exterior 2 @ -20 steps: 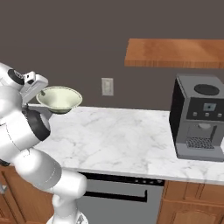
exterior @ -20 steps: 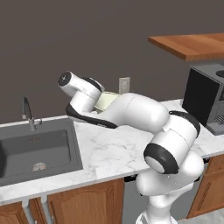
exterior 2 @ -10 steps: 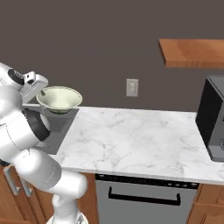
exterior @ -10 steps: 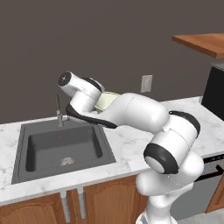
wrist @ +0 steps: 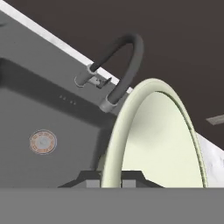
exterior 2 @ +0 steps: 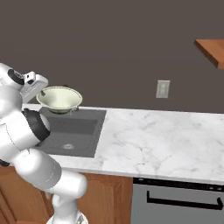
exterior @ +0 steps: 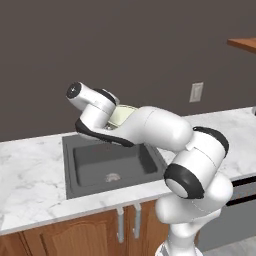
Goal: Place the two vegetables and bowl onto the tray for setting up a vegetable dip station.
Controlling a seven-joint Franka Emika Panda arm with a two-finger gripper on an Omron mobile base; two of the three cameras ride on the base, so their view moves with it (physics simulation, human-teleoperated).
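Note:
My gripper (wrist: 113, 180) is shut on the rim of the bowl (wrist: 157, 140), a wide pale cream-green bowl seen edge-on between the two fingertips. In the right base view the bowl (exterior 2: 59, 98) hangs level in the air above the back of the sink (exterior 2: 74, 127), held at its left rim by the gripper (exterior 2: 42, 96). From the left base camera, a slice of the bowl (exterior: 120, 116) peeks out behind the forearm. The tray and the two vegetables are out of view.
A dark arched faucet (wrist: 127, 65) stands at the back of the grey sink (exterior: 100, 160), close to the bowl. Marble counter (exterior 2: 153, 140) runs to the right, with a wall outlet (exterior 2: 162, 89) above it, a dishwasher front (exterior 2: 175, 201) below and a wooden shelf (exterior 2: 212, 48) high right.
The base has driven left, so the whole scene slid right: the coffee machine left the picture and the sink now lies in front. The bowl stays gripped, held the same way.

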